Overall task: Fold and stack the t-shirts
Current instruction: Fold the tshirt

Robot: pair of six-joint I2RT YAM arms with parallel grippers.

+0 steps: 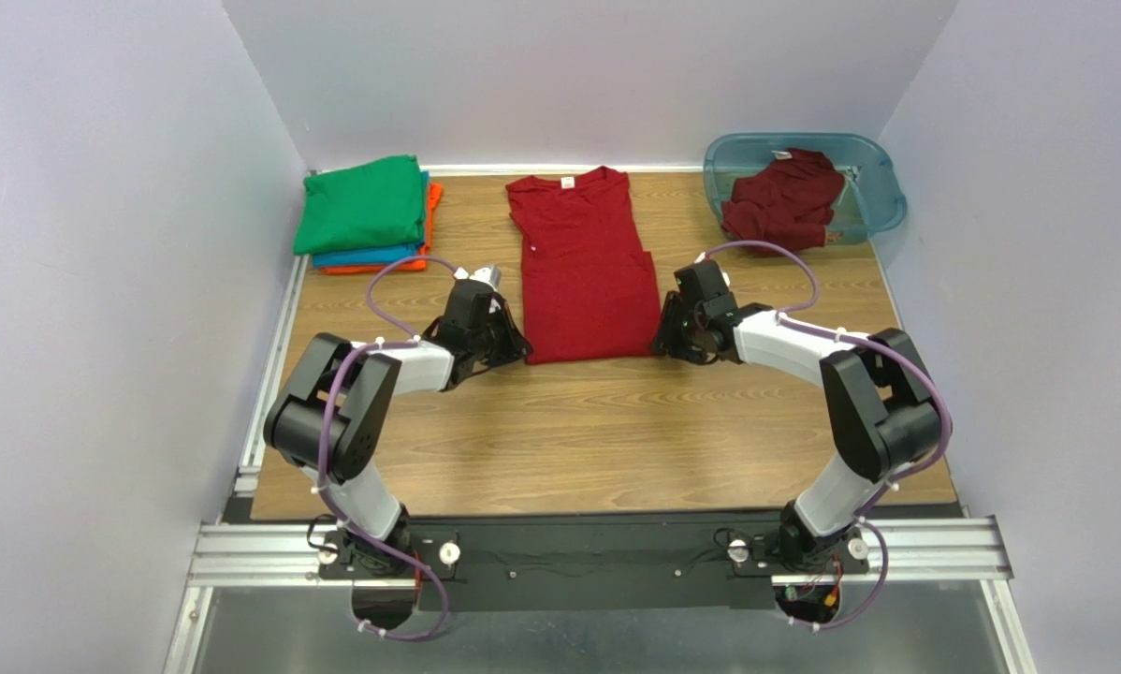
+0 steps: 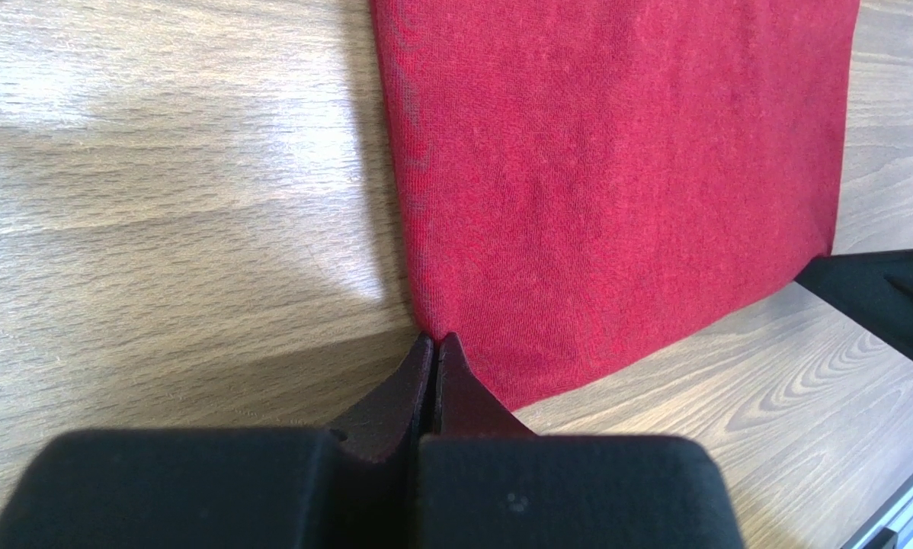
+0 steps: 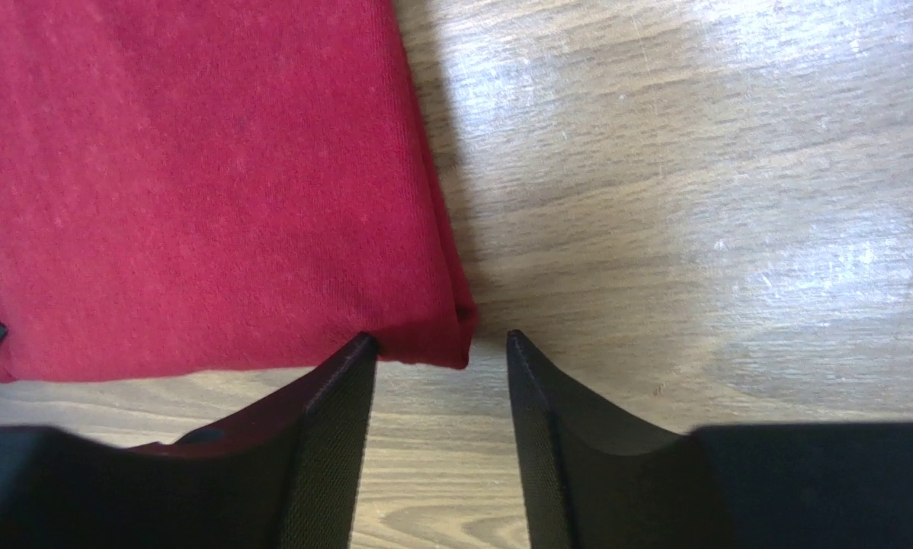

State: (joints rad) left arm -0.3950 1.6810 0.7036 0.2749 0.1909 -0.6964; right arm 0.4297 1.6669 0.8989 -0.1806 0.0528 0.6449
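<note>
A dark red t-shirt [image 1: 580, 267] lies flat mid-table, sleeves folded in, as a long strip. My left gripper [image 1: 514, 346] is at its near left corner; in the left wrist view the gripper [image 2: 435, 340] is shut with the shirt [image 2: 610, 172] corner at its tips. My right gripper [image 1: 661, 341] is at the near right corner; in the right wrist view the gripper [image 3: 438, 337] is open, with the shirt [image 3: 198, 172] corner between the jaws. Folded green [image 1: 362, 204], blue [image 1: 370, 259] and orange [image 1: 431, 211] t-shirts are stacked at the back left. A second dark red t-shirt [image 1: 784, 197] lies crumpled in the tub.
The translucent teal tub [image 1: 876, 183] stands at the back right corner. White walls close in the wooden table [image 1: 594, 435] on three sides. The right gripper's black body [image 2: 885, 297] shows at the edge of the left wrist view.
</note>
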